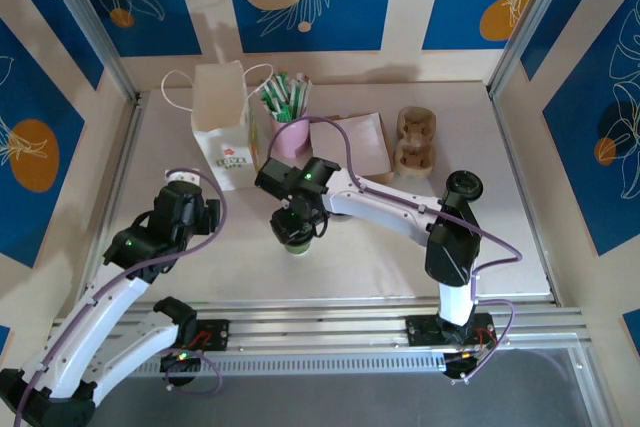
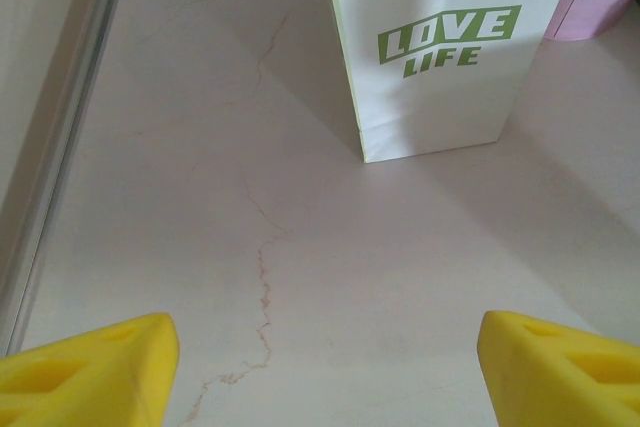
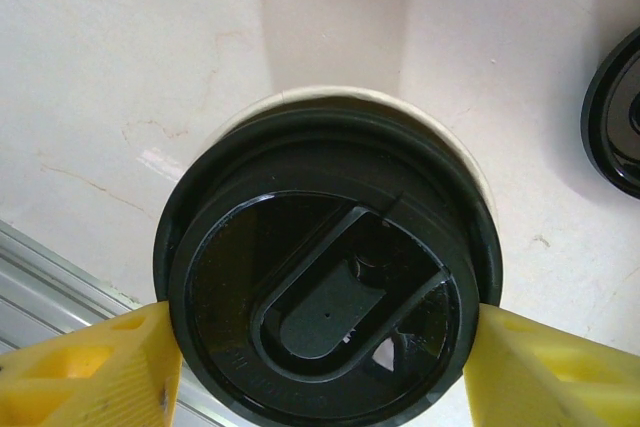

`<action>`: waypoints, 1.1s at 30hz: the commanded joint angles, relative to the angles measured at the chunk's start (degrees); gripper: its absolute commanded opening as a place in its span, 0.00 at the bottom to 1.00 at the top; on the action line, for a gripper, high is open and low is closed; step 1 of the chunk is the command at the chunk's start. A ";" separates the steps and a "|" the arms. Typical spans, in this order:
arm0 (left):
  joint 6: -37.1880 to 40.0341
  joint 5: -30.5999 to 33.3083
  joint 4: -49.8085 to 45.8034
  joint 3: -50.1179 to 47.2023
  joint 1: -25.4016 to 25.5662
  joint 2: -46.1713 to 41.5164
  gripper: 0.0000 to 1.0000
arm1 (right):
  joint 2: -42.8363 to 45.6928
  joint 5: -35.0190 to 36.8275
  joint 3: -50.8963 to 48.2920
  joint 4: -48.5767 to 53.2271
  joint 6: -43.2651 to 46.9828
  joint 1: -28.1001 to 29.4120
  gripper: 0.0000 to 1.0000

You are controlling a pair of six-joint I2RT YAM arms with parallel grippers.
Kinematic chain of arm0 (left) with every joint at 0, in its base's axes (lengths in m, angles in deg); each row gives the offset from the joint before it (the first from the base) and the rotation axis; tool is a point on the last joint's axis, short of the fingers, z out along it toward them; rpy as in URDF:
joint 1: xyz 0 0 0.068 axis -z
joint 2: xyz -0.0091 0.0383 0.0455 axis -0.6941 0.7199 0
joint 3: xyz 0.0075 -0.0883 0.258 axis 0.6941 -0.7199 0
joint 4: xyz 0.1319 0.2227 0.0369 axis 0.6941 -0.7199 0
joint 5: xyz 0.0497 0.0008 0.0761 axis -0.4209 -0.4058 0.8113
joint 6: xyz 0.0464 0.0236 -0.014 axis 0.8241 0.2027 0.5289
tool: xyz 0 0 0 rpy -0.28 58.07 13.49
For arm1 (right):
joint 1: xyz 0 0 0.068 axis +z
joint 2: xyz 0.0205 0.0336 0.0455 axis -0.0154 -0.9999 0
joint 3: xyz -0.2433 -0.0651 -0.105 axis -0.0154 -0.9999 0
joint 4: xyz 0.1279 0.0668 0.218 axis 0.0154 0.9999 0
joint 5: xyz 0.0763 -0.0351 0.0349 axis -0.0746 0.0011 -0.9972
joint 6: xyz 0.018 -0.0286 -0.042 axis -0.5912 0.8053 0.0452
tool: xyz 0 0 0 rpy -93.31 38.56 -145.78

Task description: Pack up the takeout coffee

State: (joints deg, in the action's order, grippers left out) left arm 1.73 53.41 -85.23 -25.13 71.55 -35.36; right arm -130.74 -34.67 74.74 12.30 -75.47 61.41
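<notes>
Standing upright on the pale table (image 1: 385,267) at centre frame in the top view, the takeout coffee (image 1: 297,246) has its long axis vertical, black lid (image 3: 325,287) up, a sliver of green body showing below; in the right wrist view the lid's U-shaped recess opens toward the upper right, and the white cup rim peeks out above it. Over it sits the right gripper (image 3: 320,342), whose yellow fingers (image 3: 90,372) press the lid's left and right edges, holding it between them; the gripper body hides most of the cup from above. Just right of the lid, at the frame's edge, lies a dark round rim (image 3: 618,112), cut off, apart from the cup; a metal rail (image 3: 50,277) crosses the lower left. Up-frame of the coffee stands a pink cup (image 1: 292,137) of green-and-white sticks (image 1: 285,97), just beside the taller white paper bag (image 1: 225,122) at upper left; a paper sheet (image 1: 362,142) and a brown cup carrier (image 1: 413,142) lie to the upper right. Left of the coffee, the left gripper (image 2: 320,377) hangs with jaws wide, nothing between them, facing the bag's base.
</notes>
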 commanded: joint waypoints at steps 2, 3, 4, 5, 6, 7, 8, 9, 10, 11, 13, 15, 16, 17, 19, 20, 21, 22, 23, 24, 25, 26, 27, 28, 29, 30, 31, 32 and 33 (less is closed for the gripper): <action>0.22 0.43 0.42 -0.53 -0.61 -0.67 0.78 | -3.19 0.45 0.65 2.16 0.11 0.38 0.68; 0.28 0.47 0.42 -0.53 -0.61 -0.67 0.78 | -2.84 0.58 0.60 1.83 0.00 0.46 0.68; 0.32 0.50 0.42 -0.53 -0.61 -0.67 0.78 | -2.50 0.46 0.61 1.58 -0.02 0.46 0.68; 0.31 0.52 0.44 -0.55 -0.61 -0.67 0.78 | -2.30 0.13 0.87 1.53 -0.11 0.41 0.68; 0.36 0.50 0.46 -0.53 -0.61 -0.67 0.78 | -2.08 0.07 1.42 1.68 -0.11 0.44 0.68; 0.38 0.52 0.42 -0.53 -0.61 -0.67 0.78 | -1.95 0.11 1.85 1.86 -0.13 0.46 0.68; 0.32 0.47 0.44 -0.53 -0.61 -0.67 0.78 | -1.81 0.25 2.34 2.03 -0.12 0.46 0.68; 0.37 0.52 0.45 -0.53 -0.61 -0.67 0.78 | -1.76 0.15 2.90 2.26 -0.11 0.53 0.68; 0.34 0.48 0.46 -0.53 -0.61 -0.67 0.78 | -1.76 0.19 3.32 2.40 -0.13 0.54 0.68; 0.31 0.54 0.48 -0.53 -0.61 -0.66 0.79 | -1.68 0.03 3.68 2.48 -0.20 0.62 0.68; 0.30 0.56 0.42 -0.53 -0.61 -0.75 0.78 | -1.76 0.45 4.15 2.67 -0.29 0.85 0.68; 0.30 0.71 0.41 -0.53 -0.61 -0.84 0.78 | -1.82 0.48 4.54 2.67 -0.29 0.98 0.68; 0.31 0.66 0.46 -0.53 -0.61 -0.84 0.78 | -1.94 0.37 4.67 2.67 -0.29 0.98 0.68; 0.31 0.67 0.48 -0.53 -0.61 -0.84 0.78 | -2.07 0.31 4.68 2.67 -0.29 1.07 0.68; 0.31 0.58 0.43 -0.53 -0.61 -0.84 0.79 | -2.59 0.26 4.90 3.10 -0.29 1.05 0.68; 0.31 0.56 0.39 -0.53 -0.61 -0.84 0.79 | -2.88 0.46 4.88 3.37 -0.38 1.01 0.68; 0.30 0.56 0.33 -0.53 -0.61 -0.84 0.79 | -3.00 0.58 4.63 3.37 -0.35 0.99 0.68; 0.27 0.62 0.34 -0.53 -0.61 -0.92 0.79 | -3.10 0.74 4.23 3.37 -0.45 0.99 0.68; 0.31 0.62 0.37 -0.53 -0.61 -0.93 0.79 | -3.16 1.12 3.85 3.37 -0.63 0.97 0.68; 0.30 0.59 0.34 -0.53 -0.61 -0.93 0.79 | -3.28 1.50 3.56 3.53 -0.72 0.95 0.68; 0.29 0.58 0.35 -0.53 -0.61 -0.93 0.79 | -3.43 2.00 3.49 3.80 -0.73 0.96 0.68; 0.31 0.55 0.33 -0.53 -0.61 -0.92 0.79 | -3.39 2.48 3.29 3.99 -0.74 0.97 0.68; 0.37 0.62 0.42 -0.53 -0.61 -0.93 0.79 | -3.12 2.70 3.19 3.99 -0.73 0.98 0.68; 0.33 0.58 0.49 -0.56 -0.61 -0.93 0.79 | -2.89 2.81 3.24 3.99 -0.79 0.96 0.68; 0.38 0.56 0.42 -0.61 -0.61 -0.93 0.79 | -2.63 3.04 3.33 3.91 -0.82 1.06 0.68; 0.41 0.58 0.49 -0.62 -0.61 -0.86 0.79 | -2.36 3.22 3.44 3.82 -0.82 1.14 0.68; 0.39 0.58 0.55 -0.62 -0.61 -0.84 0.79 | -2.34 3.41 3.61 3.97 -0.76 1.15 0.68; 0.46 0.58 0.46 -0.66 -0.61 -0.85 0.79 | -2.27 3.95 4.04 4.35 -0.81 1.18 0.68; 0.45 0.63 0.46 -0.61 -0.61 -0.84 0.79 | -2.27 4.58 4.42 4.74 -0.82 1.22 0.68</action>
State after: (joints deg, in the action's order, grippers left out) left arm 1.73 53.41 -85.23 -25.13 71.55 -35.51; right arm -133.25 -32.99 78.30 13.78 -75.54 62.38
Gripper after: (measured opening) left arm 0.786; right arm 0.684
